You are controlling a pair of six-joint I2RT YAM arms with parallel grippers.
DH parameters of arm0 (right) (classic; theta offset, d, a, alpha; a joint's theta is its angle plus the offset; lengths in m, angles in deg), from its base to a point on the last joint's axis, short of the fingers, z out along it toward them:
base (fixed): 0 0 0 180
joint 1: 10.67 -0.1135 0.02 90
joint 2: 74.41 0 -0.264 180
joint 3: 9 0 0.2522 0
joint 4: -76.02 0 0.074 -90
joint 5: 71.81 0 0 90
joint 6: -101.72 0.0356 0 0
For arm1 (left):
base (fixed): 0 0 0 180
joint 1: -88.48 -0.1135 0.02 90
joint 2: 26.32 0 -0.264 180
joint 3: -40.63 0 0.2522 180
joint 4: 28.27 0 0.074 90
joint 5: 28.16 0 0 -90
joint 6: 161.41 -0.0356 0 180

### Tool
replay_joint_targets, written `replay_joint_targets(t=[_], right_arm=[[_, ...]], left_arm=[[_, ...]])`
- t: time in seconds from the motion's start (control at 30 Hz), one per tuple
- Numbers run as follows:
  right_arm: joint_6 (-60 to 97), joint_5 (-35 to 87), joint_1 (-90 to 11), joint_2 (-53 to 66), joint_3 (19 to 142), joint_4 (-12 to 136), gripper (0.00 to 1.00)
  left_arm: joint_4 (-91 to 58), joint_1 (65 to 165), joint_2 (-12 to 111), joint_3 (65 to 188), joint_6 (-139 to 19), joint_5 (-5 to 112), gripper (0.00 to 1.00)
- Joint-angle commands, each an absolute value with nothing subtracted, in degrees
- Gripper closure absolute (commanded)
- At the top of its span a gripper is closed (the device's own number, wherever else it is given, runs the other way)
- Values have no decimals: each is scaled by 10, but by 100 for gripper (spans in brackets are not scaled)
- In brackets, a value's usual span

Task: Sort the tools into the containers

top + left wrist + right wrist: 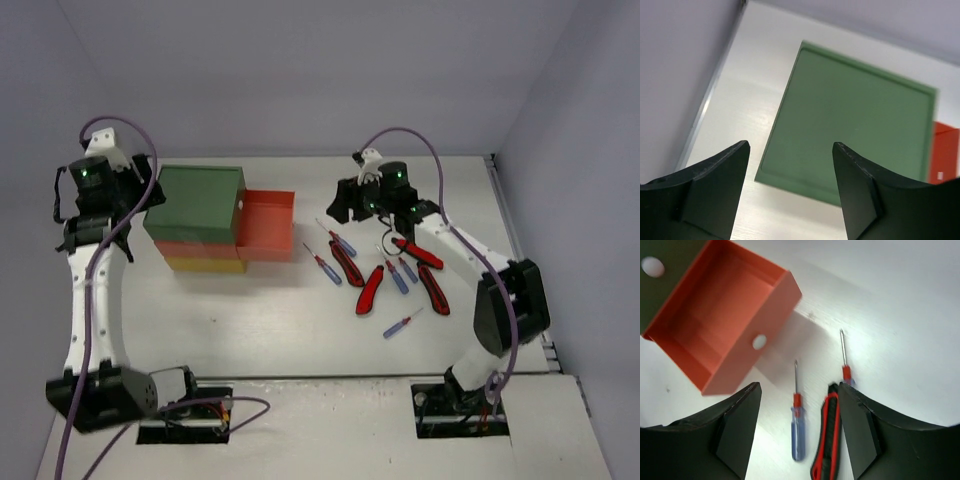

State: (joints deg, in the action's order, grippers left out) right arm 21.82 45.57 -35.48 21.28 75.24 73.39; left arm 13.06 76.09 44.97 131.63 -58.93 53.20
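The cabinet has a green top, an orange-red middle drawer pulled out to the right and empty, and a shut yellow bottom drawer. Several blue-and-red screwdrivers and red-and-black utility knives lie on the table right of the drawer. No pliers are in view. My right gripper is open and empty, hovering above a screwdriver and a knife, right of the drawer. My left gripper is open and empty, above the cabinet's left edge.
More knives and a lone screwdriver lie further right and nearer. The white table is walled by grey panels, with a rail along the right edge.
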Motion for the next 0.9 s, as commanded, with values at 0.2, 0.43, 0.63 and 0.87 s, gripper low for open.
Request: replay_joint_targets(t=[0.2, 0.43, 0.63, 0.87], right_arm=[[187, 218, -449, 105, 628, 638, 47], [225, 135, -466, 110, 582, 638, 48], [226, 124, -466, 151, 586, 639, 46], [220, 135, -466, 208, 606, 644, 43]], left_arm=[[199, 867, 241, 1278, -563, 535, 27], [217, 904, 91, 1131, -556, 527, 27], [220, 910, 18, 1047, -551, 541, 27], [205, 913, 5, 1009, -537, 561, 27]])
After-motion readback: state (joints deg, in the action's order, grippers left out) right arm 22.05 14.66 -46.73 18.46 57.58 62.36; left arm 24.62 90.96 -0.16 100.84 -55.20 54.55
